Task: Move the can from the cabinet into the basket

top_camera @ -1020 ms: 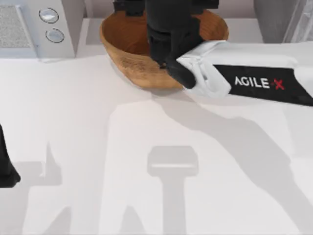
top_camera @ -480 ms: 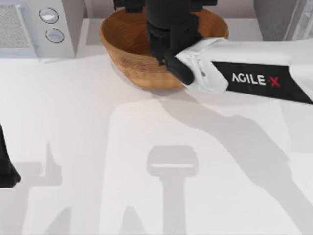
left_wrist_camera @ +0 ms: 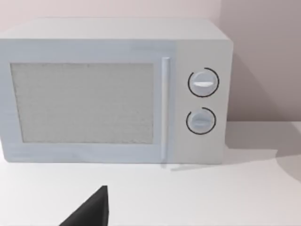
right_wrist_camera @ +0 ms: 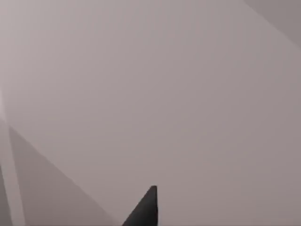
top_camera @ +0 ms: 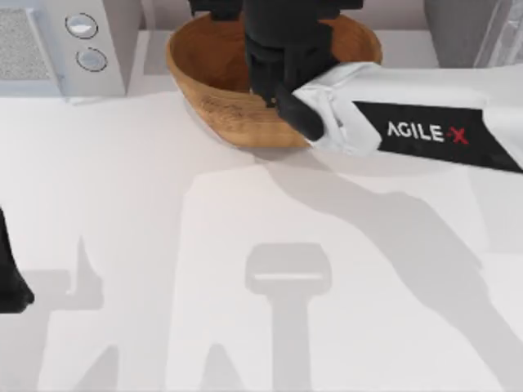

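The brown wicker basket [top_camera: 211, 91] stands at the back centre of the table. My right arm reaches in from the right, and its black gripper [top_camera: 282, 51] hangs over the basket's middle, covering much of the inside. The can is hidden. A corner of the dark grey cabinet [top_camera: 456, 33] with its pale door frame [top_camera: 500, 34] shows at the back right. The right wrist view faces a bare grey wall. My left gripper [top_camera: 10, 282] is parked at the table's left edge.
A white microwave [top_camera: 49, 41] with two round knobs stands at the back left, just left of the basket; the left wrist view faces its front [left_wrist_camera: 117, 94]. Arm shadows lie across the white tabletop [top_camera: 163, 229] in front of the basket.
My right arm has edged slightly toward the back and left over the basket. The left arm has not moved.
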### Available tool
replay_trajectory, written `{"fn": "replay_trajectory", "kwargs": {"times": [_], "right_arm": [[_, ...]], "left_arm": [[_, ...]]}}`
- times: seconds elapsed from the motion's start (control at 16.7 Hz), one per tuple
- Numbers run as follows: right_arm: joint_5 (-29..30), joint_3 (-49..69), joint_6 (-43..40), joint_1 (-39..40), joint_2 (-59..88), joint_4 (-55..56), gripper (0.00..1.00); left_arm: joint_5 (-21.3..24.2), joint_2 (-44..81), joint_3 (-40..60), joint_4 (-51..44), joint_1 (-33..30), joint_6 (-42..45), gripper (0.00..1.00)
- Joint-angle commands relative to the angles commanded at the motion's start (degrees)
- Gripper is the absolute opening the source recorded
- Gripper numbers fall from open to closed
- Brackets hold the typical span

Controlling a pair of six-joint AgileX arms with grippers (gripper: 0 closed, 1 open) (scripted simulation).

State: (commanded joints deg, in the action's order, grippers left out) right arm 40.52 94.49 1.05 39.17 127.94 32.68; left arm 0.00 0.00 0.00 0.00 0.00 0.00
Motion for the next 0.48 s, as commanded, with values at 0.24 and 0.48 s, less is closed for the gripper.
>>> {"fn": "replay_trajectory", "kwargs": {"times": [0.24,0.48], "right_arm": [[0.0,0.0,0.0,0.0,0.0,0.0,1.00],[0.0,0.0,0.0,0.0,0.0,0.0,1.00]], "left_arm": [[0.0,0.0,0.0,0.0,0.0,0.0,1.00],[0.0,0.0,0.0,0.0,0.0,0.0,1.00]]}}
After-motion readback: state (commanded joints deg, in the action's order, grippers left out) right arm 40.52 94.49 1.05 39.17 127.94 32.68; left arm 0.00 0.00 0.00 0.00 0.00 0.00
